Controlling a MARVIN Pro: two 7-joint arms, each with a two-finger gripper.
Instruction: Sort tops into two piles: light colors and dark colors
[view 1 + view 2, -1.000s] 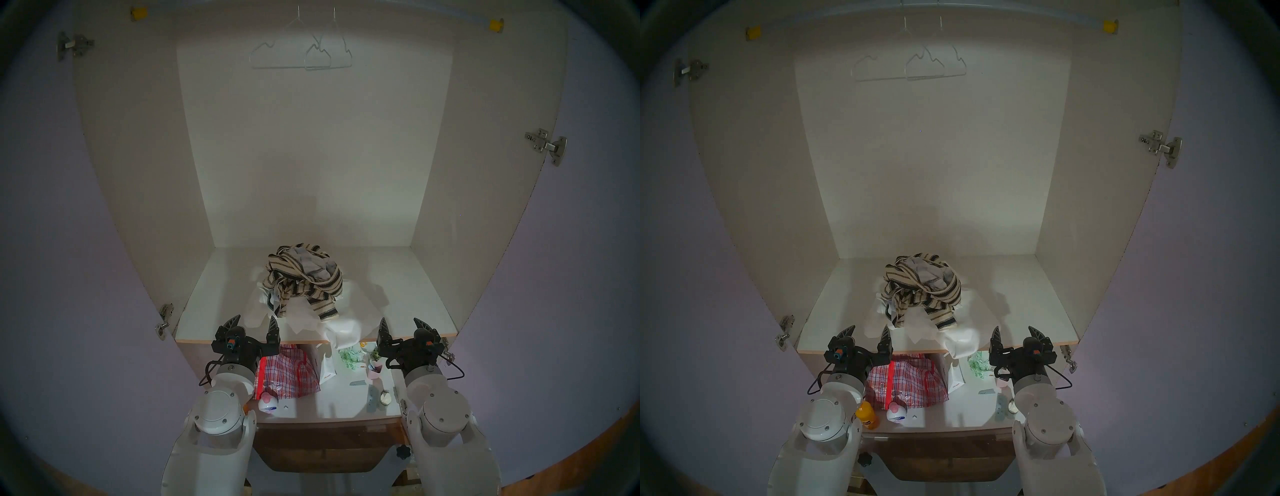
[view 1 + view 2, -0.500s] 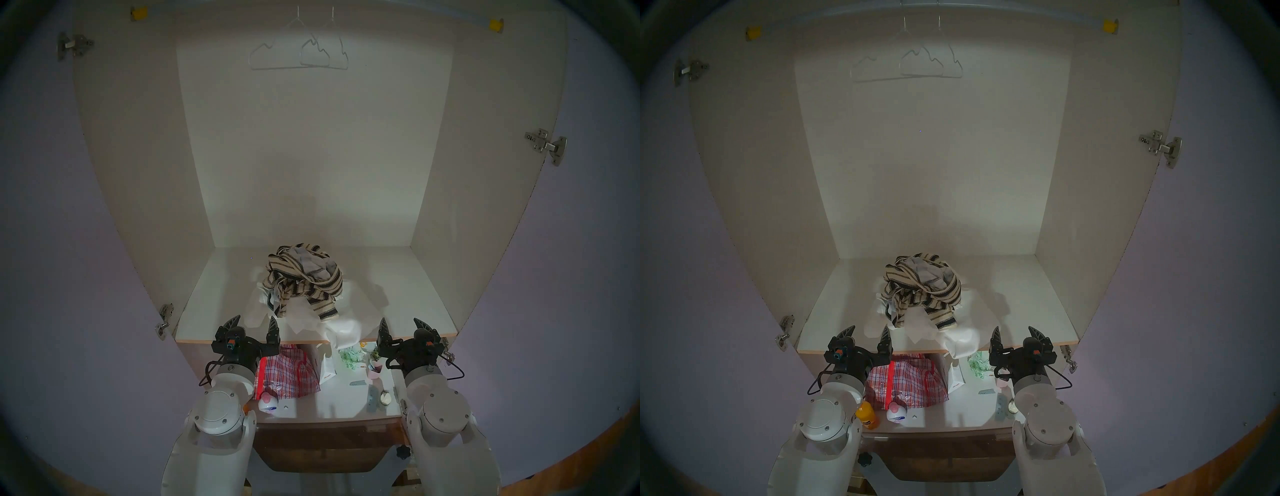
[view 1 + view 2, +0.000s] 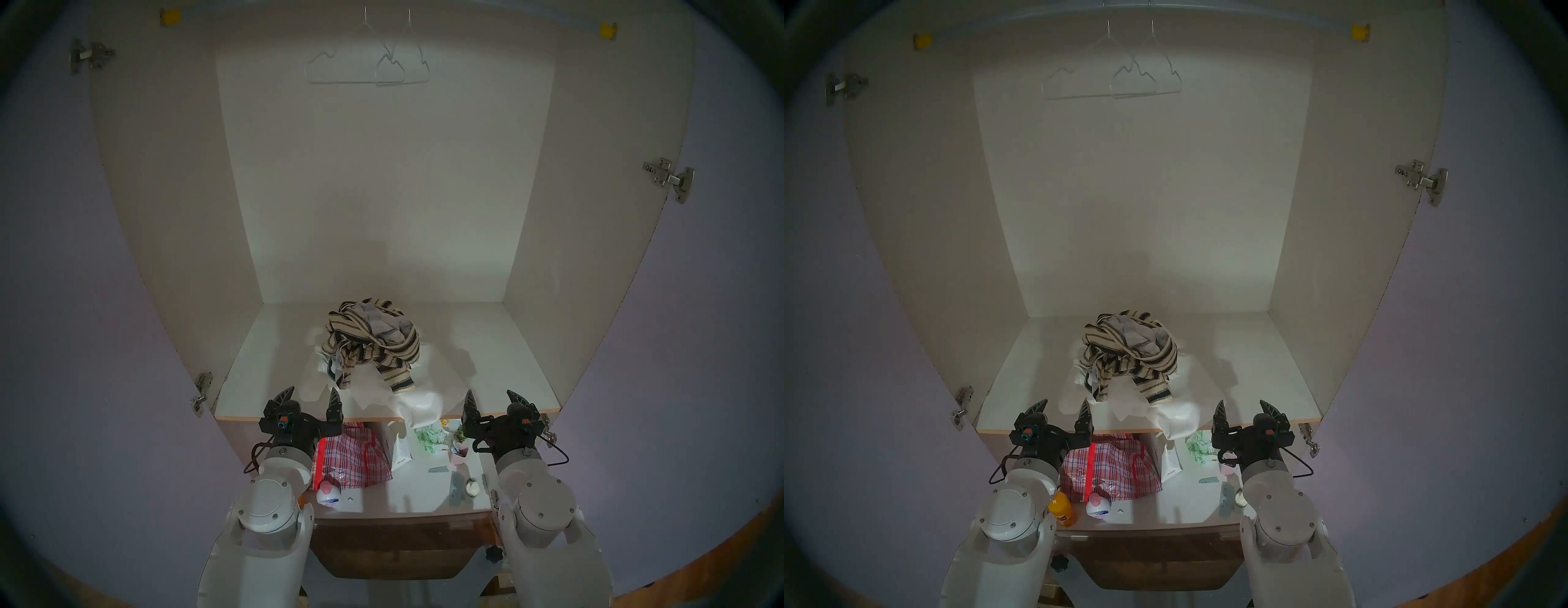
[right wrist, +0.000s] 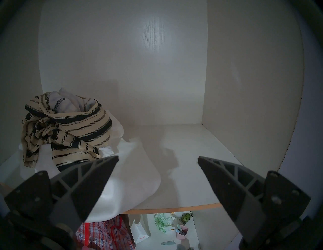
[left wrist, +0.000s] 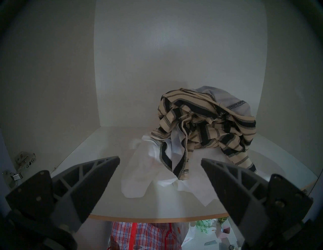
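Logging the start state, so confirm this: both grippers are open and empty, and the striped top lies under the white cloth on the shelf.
One error: the striped top lies on top of the white cloth, as the head view shows. Left gripper and right gripper are open and empty; the shelf is right.

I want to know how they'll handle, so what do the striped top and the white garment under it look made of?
Striped top: soft, thin woven-looking cloth, matte; it bunches in loose folds. White garment: thin, smooth cloth, maybe cotton; it lies flat and droops over the shelf edge.
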